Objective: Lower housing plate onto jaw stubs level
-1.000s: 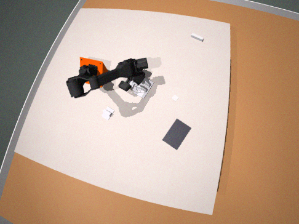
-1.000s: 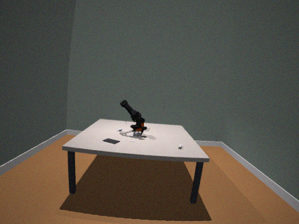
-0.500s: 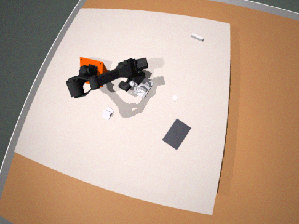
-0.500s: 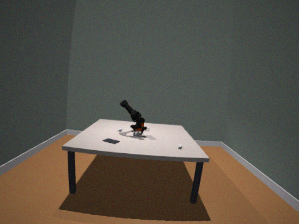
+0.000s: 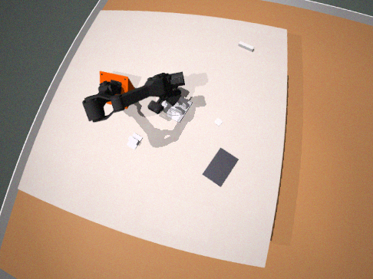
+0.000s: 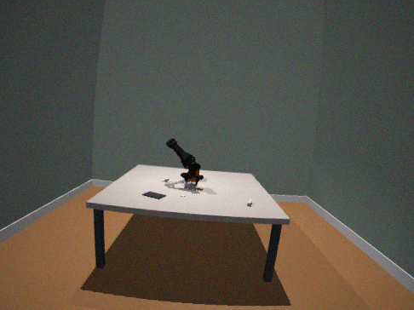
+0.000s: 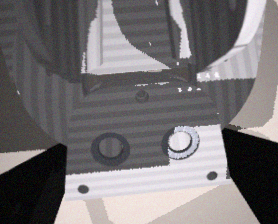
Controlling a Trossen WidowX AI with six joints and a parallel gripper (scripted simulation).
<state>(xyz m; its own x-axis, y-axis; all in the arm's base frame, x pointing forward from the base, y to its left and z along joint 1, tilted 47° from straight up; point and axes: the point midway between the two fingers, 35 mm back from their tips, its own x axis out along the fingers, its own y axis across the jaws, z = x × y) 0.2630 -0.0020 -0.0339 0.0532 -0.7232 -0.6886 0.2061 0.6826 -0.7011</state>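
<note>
The pale grey housing plate (image 5: 179,113) (image 7: 145,182) lies between the two black fingers of my gripper (image 5: 170,100) (image 6: 192,183) (image 7: 143,142), which is shut on its side edges. In the wrist view it has two round ringed holes, the left ring (image 7: 111,148) in shadow and the right ring (image 7: 180,142) partly lit. A round end shows inside each ring. Larger curved parts lie behind the plate, at the top of the wrist view; shadow makes the jaws hard to pick out. Whether the plate rests fully down and level on the stubs cannot be told.
A dark rectangle (image 5: 220,167) (image 6: 153,195), a small white square (image 5: 218,122) (image 6: 182,196), a white bar (image 5: 245,46) (image 6: 250,203) and a white stepped piece (image 5: 134,141) (image 6: 165,180) lie on the table. The arm stands by its orange base plate (image 5: 123,80).
</note>
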